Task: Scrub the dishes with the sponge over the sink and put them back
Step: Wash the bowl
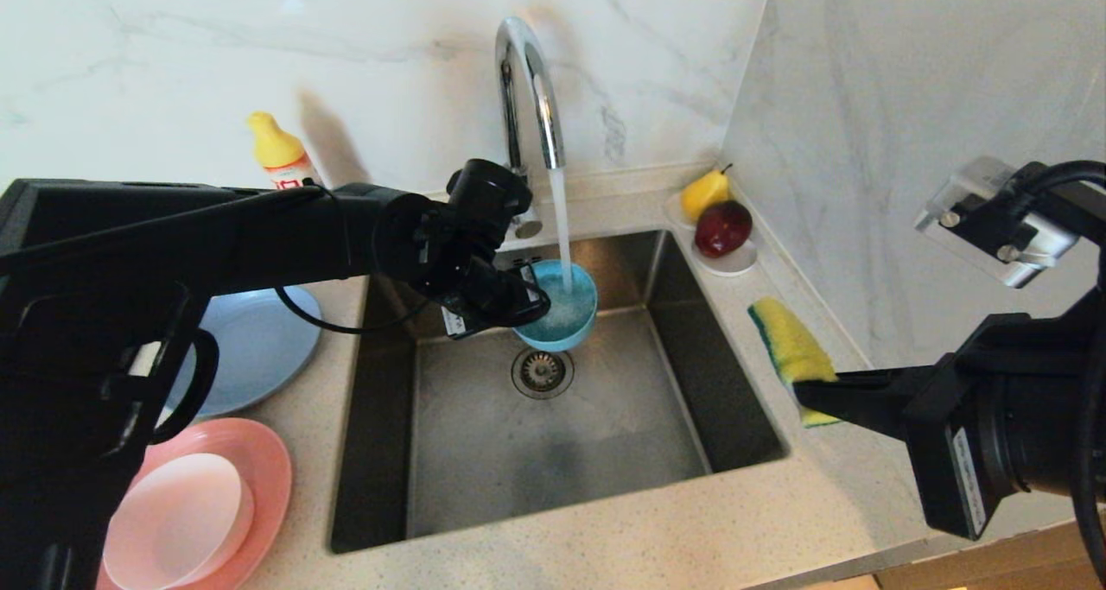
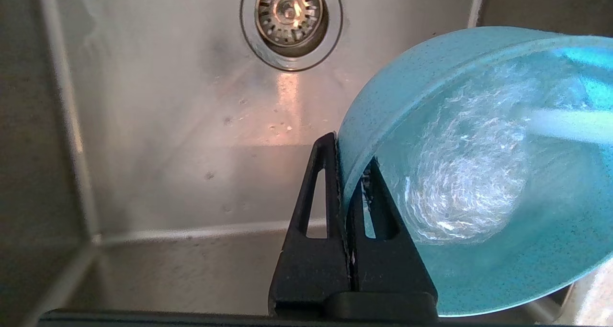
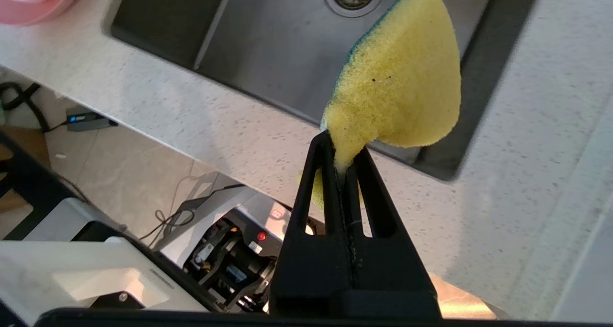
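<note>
Beside the sink (image 1: pixel 449 452) stand a yellow-capped bottle (image 1: pixel 281 154) and a saucer (image 1: pixel 734 262) with one pear (image 1: pixel 704 193) and one apple (image 1: pixel 724 227). The left gripper (image 2: pixel 348 166), pointing steeply down over the basin, is clamped on the rim of the teal bowl (image 1: pixel 557 309) under the tap (image 1: pixel 527 80) stream. The right gripper (image 3: pixel 344 152) pinches the sponge (image 3: pixel 397 83) above the right counter edge. Left of the sink lie two plates, blue (image 1: pixel 255 344) and pink (image 1: pixel 263 460), the pink one holding one pale bowl (image 1: pixel 177 521).

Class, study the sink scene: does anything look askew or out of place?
Nothing is spilled or broken. The teal bowl hangs tilted under the running tap, pinched at its rim by the left gripper.
</note>
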Available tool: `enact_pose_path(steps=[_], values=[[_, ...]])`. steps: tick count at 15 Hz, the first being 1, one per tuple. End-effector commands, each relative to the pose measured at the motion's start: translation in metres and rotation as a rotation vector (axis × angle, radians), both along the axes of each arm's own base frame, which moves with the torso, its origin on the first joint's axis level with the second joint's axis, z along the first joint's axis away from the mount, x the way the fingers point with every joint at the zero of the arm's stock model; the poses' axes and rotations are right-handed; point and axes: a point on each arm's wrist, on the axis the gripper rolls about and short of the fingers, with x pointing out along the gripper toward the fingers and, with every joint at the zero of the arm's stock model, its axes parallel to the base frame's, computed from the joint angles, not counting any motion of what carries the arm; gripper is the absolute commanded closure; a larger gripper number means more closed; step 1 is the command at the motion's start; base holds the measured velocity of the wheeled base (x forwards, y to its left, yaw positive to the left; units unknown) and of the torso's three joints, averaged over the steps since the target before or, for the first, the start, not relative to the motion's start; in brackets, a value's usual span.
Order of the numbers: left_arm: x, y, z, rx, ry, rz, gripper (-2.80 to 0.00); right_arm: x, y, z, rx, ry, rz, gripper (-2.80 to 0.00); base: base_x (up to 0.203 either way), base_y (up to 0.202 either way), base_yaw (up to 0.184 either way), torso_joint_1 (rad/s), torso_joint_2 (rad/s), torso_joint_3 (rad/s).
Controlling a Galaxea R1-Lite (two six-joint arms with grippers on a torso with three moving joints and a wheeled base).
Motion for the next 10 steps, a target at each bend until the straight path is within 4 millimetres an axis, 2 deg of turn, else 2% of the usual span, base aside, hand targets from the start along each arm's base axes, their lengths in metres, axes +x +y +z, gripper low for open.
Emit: enact_pose_path(steps=[1,3,5,10], values=[[-0.011,0.007,0.012,0.006,-0.007,0.001,0.00,0.001,0.008,-0.006,-0.019,0.021,0.024,0.00,0.000,0.000,0.000,0.000,0.00,0.000],[-0.022,0.013,0.020,0.020,-0.016,0.008,0.00,0.000,0.012,-0.011,-0.033,0.036,0.040,0.00,0.000,0.000,0.000,0.000,0.00,0.000],[-0.030,0.023,0.025,0.113,-0.056,0.062,0.00,-0.002,0.013,-0.015,-0.036,0.053,0.063,0.00,0.000,0.000,0.000,0.000,0.00,0.000],[-0.062,0.045,0.063,0.118,-0.281,0.078,0.00,-0.002,0.022,-0.022,-0.007,0.124,0.107,0.00,0.000,0.000,0.000,0.000,0.00,0.000]])
